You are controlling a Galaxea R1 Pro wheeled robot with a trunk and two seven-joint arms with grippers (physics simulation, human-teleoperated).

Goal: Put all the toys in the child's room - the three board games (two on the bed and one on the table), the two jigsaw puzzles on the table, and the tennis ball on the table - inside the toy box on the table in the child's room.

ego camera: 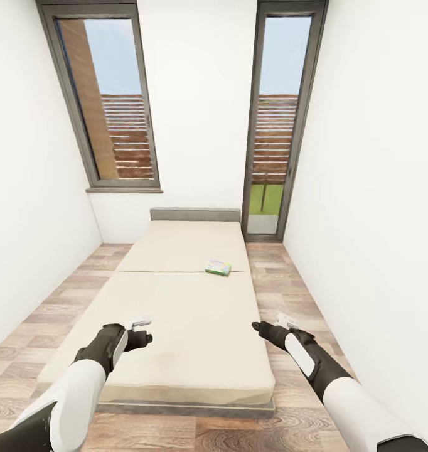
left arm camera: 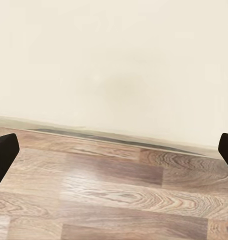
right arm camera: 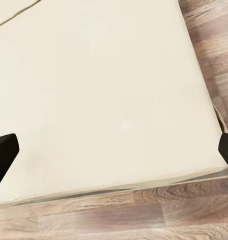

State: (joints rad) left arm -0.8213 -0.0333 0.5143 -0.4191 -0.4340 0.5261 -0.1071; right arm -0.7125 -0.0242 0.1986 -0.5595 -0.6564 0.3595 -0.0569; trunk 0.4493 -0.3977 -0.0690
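A small flat green-and-blue board game (ego camera: pixel 218 268) lies on the beige bed (ego camera: pixel 176 314), right of the middle, near the seam of the mattress. My left gripper (ego camera: pixel 142 331) hovers open over the bed's near left part. The right gripper (ego camera: pixel 273 326) hangs open just off the bed's right edge, nearer to me than the game. In the left wrist view the dark fingertips (left arm camera: pixel 3 155) stand far apart over the floor and the bed's side. In the right wrist view the fingertips (right arm camera: pixel 3 152) frame the mattress corner (right arm camera: pixel 204 165). The table, toy box, jigsaw puzzles and tennis ball are out of view.
The bed runs away from me to a grey headboard (ego camera: pixel 195 215) at the far wall. Wood-plank floor (ego camera: pixel 289 276) forms narrow strips on both sides. White walls close in left and right. A window (ego camera: pixel 110 100) and a glass door (ego camera: pixel 280 125) stand behind the bed.
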